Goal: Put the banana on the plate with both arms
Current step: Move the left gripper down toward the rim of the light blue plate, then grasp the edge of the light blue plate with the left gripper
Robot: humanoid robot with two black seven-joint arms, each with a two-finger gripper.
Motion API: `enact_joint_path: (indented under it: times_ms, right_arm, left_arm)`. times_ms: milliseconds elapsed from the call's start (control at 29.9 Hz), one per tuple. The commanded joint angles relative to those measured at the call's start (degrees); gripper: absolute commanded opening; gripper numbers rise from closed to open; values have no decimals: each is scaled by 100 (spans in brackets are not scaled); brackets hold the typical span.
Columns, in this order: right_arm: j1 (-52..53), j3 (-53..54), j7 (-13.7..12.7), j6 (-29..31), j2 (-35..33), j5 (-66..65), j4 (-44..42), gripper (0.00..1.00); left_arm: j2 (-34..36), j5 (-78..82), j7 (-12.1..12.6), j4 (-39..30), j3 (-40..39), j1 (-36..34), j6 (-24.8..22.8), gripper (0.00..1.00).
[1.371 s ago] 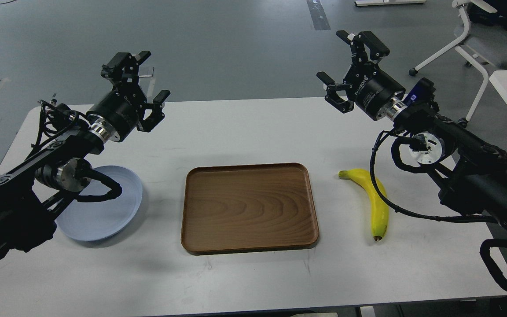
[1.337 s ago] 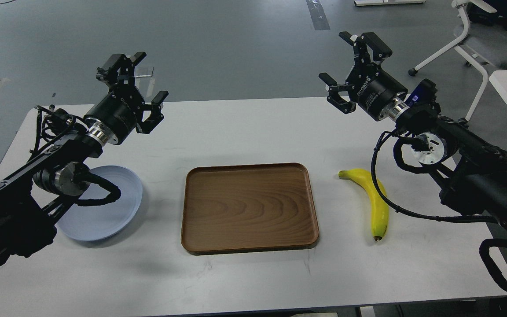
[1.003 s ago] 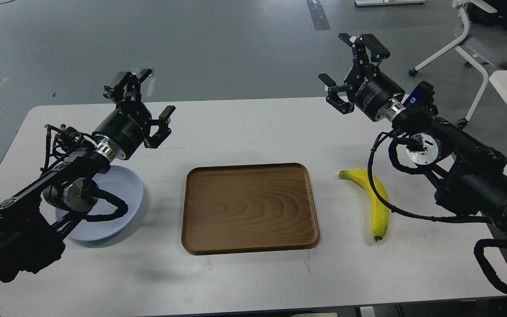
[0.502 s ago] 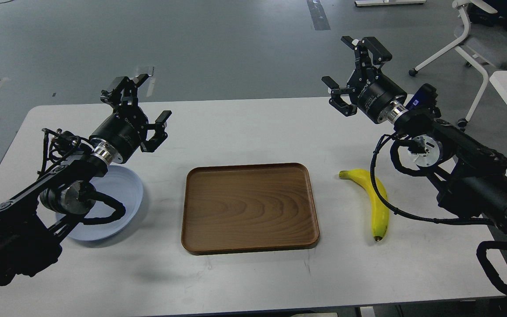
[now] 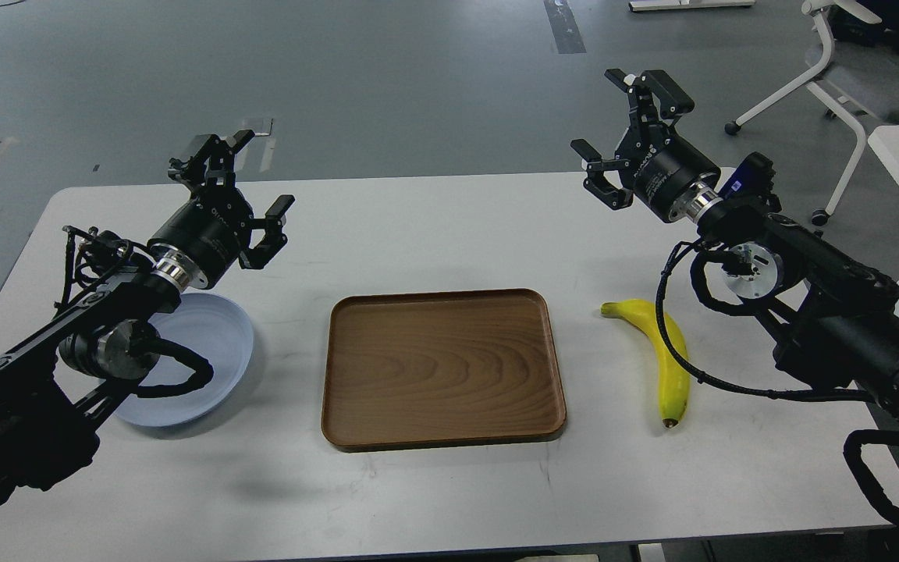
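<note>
The yellow banana (image 5: 664,355) lies on the white table at the right, dark tip toward me, partly crossed by a black cable. The pale blue-grey plate (image 5: 211,343) lies at the left, partly hidden under my left arm. My left gripper (image 5: 235,191) is open and empty, raised above the table behind the plate. My right gripper (image 5: 625,125) is open and empty, raised above the table's far edge, well behind the banana.
A brown wooden tray (image 5: 443,367) lies empty in the middle of the table (image 5: 434,226). A grey office chair (image 5: 855,70) and a second white table stand at the far right.
</note>
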Motion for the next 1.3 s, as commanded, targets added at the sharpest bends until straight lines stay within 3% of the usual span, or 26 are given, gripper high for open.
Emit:
enact_joint_path:
  times_ms: [0, 769, 936, 970, 1036, 1103, 1170, 1271]
  right_arm:
    - [9, -8, 0, 2, 7, 0, -1, 100]
    - [-9, -9, 0, -77, 24, 0, -1, 100]
    - [-9, -17, 0, -86, 7, 0, -1, 100]
    - [-17, -17, 9, -86, -2, 0, -1, 100]
    - [-53, -17, 9, -86, -2, 0, -1, 100]
    - [-70, -17, 9, -104, 7, 0, -1, 100]
    - [-70, -17, 9, -139, 7, 0, -1, 100]
    - [-70, 0, 9, -148, 7, 0, -1, 100]
  left_arm:
    - [6, 0, 1, -7, 1, 1, -3, 99]
    - [6, -9, -78, 1, -7, -8, 85, 99]
    - [366, 202, -139, -333, 63, -25, 120, 99]
    - [601, 907, -331, -672, 98, -60, 199, 99]
    - [709, 1722, -359, -816, 98, -60, 419, 99]
    - [893, 3612, -255, -851, 159, -52, 1425, 99]
    - [1059, 4738, -140, -851, 447, -8, 1911, 99]
    - [1637, 5735, -113, -851, 1018, 1, 2010, 99]
